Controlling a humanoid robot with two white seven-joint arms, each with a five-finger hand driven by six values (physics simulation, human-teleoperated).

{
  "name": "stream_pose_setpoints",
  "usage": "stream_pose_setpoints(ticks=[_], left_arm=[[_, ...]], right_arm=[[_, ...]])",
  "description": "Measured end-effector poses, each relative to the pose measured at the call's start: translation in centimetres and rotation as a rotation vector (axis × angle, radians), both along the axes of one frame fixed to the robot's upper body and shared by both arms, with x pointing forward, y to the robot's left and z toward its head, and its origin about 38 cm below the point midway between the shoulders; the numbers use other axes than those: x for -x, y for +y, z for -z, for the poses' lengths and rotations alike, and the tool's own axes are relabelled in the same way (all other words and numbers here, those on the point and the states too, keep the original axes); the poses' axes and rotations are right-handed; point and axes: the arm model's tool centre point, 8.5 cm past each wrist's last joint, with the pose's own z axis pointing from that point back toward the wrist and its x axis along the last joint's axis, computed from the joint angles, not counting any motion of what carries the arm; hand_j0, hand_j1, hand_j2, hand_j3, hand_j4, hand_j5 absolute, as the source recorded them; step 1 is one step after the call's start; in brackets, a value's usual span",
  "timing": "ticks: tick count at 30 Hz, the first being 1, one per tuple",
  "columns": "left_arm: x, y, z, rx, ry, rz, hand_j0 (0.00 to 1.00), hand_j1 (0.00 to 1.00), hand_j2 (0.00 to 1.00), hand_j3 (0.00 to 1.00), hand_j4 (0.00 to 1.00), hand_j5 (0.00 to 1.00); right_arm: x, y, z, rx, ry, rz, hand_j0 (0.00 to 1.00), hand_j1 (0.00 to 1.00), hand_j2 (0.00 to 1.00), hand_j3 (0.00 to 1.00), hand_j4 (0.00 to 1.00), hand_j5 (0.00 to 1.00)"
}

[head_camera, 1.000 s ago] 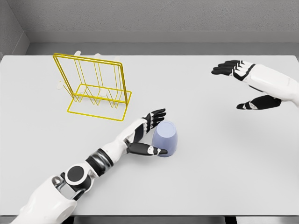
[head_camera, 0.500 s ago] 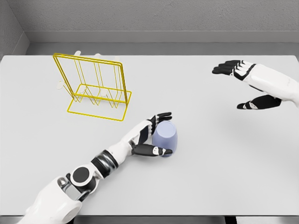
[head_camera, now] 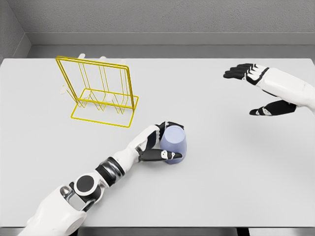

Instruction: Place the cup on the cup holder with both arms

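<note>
Your left hand (head_camera: 158, 145) has its fingers (head_camera: 169, 125) curled round the cup (head_camera: 174, 143), thumb low across the front and the others over the far side, so the hold looks closed or very nearly so. The cup stands on the bench (head_camera: 231, 172) near the middle, narrow end up, and the rack (head_camera: 96, 93) sits well apart from it, up and to the left. Your right hand (head_camera: 263, 91) hangs over the right side of the bench with fingers apart, holding nothing. Before you lift, make sure the thumb and fingers press on opposite sides of the cup; its wall tapers, so a loose hold could slide upward off it. Lift straight up, then carry toward the rack without tilting. The wires are thin and the rack looks light, so bring the right hand across early to help guide the cup onto a prong
</note>
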Motion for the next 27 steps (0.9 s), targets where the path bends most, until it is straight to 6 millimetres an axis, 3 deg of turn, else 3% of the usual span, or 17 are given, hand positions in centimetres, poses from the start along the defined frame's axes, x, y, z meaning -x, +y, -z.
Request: stream_pose_setpoints(ticks=[15,27], left_arm=[[1.6,-0.7,-2.6,0.081,-0.037,0.024,0.61,0.61,0.61,0.61,0.61,0.61],[0.3,1.1,-4.6,0.091,-0.101,0.021,0.63,0.63,0.63,0.63,0.63,0.63]], right_arm=[[0.0,0.0,0.0,0.000,0.001,0.001,1.00,1.00,1.00,1.00,1.00,1.00],[0.0,0.0,0.0,0.000,0.000,0.001,1.00,1.00,1.00,1.00,1.00,1.00]])
